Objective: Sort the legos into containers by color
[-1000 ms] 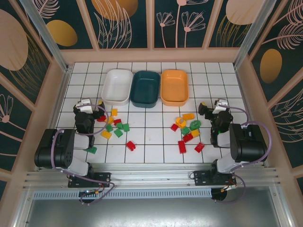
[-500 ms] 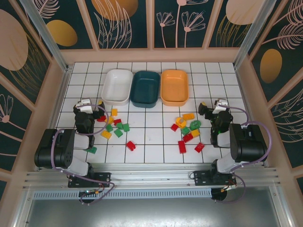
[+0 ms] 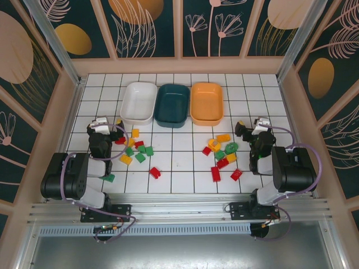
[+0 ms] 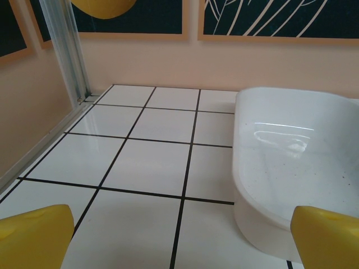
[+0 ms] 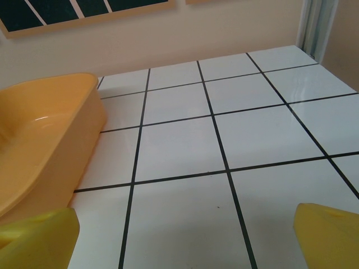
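Orange tray (image 5: 39, 129) at left on white tiled floor (image 5: 185, 140) (black grout). Yellow fingertips (image 5: 36, 241) of right gripper (image 5: 188, 244) at btm corners, spread wide, bare tile between.

This is a purpose-built robot test cell, a lab rig rather than a lived-in room. In the overhead view a white tiled floor (image 3: 185, 168) with a black grid fills the middle and is boxed in by low peach walls (image 3: 179, 66). Dark teal panels (image 3: 196, 47) printed with leaves and flowers run across the top and down both sides, held between bare aluminium posts (image 3: 53, 42), and along the bottom edge the left arm (image 3: 67, 176) and right arm (image 3: 291, 168) stand bolted to a metal rail (image 3: 179, 212).
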You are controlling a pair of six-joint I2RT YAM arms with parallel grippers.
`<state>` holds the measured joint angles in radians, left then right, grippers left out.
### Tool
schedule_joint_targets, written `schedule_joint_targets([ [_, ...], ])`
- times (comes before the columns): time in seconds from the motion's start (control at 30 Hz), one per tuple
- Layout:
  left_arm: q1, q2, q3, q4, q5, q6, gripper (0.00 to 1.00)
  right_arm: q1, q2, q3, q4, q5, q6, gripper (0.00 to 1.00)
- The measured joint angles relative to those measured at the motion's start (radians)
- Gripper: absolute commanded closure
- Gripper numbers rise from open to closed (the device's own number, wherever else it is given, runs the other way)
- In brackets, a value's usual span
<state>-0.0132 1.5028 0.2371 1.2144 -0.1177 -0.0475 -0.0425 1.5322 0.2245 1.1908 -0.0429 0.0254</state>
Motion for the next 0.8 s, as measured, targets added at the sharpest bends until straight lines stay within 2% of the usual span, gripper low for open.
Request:
schedule_joint_targets([
  [0.1,0.000,-0.080,0.019,-0.105,0.001,0.000,0.01,0.020,-0.042,0.069,-0.151,0.054,0.000,0.01],
  [0.23,-0.001,-0.261,0.046,-0.201,0.005,-0.018,0.01,0.051,-0.151,0.228,-0.348,0.098,-0.002,0.01],
  [0.33,-0.002,-0.409,0.058,-0.275,0.008,-0.055,0.01,0.127,-0.241,0.323,-0.491,0.168,-0.008,0.01],
  [0.47,-0.002,-0.579,0.113,-0.443,0.032,-0.142,0.01,0.225,-0.282,0.548,-0.827,0.219,0.063,0.01],
  [0.6,-0.002,-0.740,0.121,-0.523,0.077,-0.291,0.01,0.196,-0.282,0.687,-1.023,0.138,0.185,0.01],
  [0.73,-0.002,-0.856,0.072,-0.517,0.117,-0.476,0.01,0.105,-0.282,0.645,-1.101,-0.063,0.284,0.01],
  [0.8,-0.005,-0.885,0.059,-0.556,0.109,-0.573,0.01,0.072,-0.282,0.620,-1.154,-0.097,0.319,0.01],
])
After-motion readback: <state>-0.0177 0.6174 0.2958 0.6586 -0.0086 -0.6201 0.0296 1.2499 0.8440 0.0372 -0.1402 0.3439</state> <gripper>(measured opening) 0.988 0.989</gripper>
